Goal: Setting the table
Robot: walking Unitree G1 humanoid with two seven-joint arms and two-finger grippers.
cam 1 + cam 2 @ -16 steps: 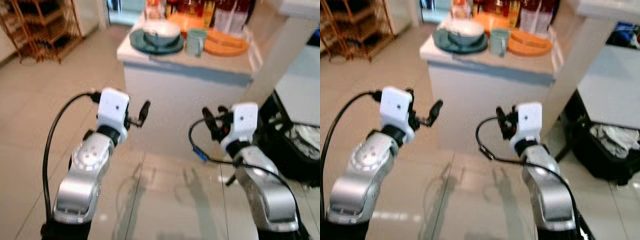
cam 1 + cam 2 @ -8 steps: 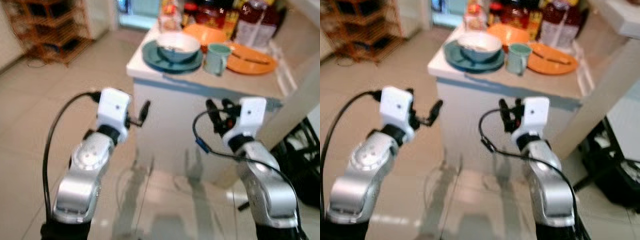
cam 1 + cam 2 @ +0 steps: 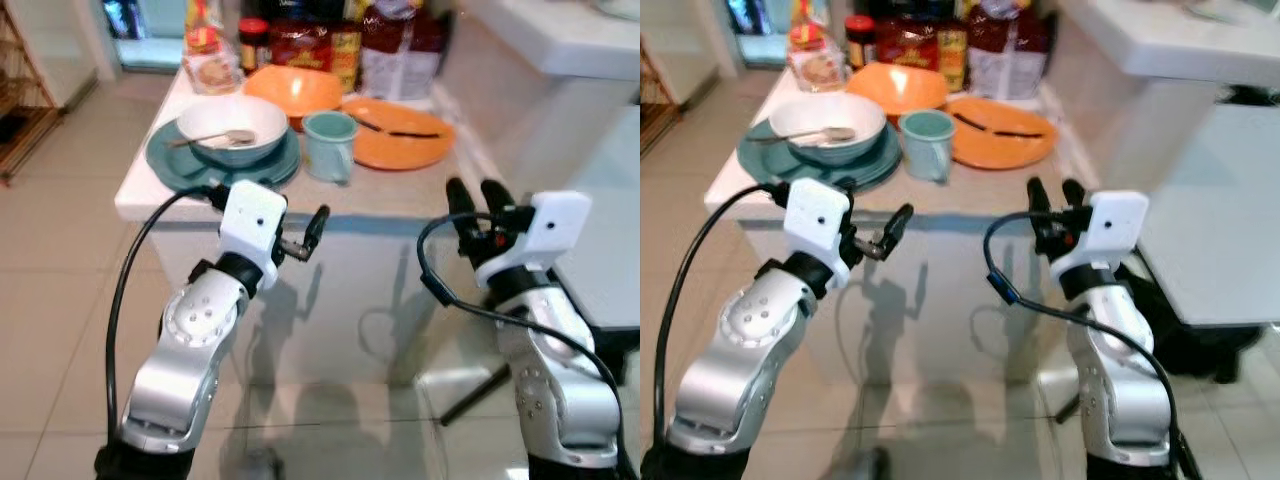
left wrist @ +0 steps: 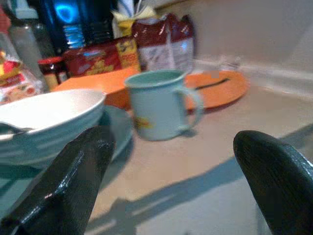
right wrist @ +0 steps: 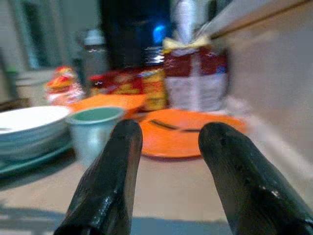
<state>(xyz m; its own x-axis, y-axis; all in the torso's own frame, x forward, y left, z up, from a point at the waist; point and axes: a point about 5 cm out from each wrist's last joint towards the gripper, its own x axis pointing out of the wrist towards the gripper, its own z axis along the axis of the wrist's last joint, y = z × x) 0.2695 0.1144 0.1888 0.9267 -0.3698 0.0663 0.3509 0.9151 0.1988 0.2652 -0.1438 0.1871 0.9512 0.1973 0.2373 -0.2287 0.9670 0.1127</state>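
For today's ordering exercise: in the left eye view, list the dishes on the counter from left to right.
Teal plate with the white bowl on it → pale green mug → orange plate.

Back of counter (image 3: 420, 195): red jar (image 3: 253, 42), snack packets (image 3: 305, 44), tied bag (image 3: 392, 40). Wooden rack (image 3: 22, 90) far left, tiled floor (image 3: 50, 290).

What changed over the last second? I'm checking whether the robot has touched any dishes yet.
Only the robot moved: it walked up to the table, bringing both pincers, left and right, close to its edge. Both are open and empty, as before. Bowl, mug and plates untouched.
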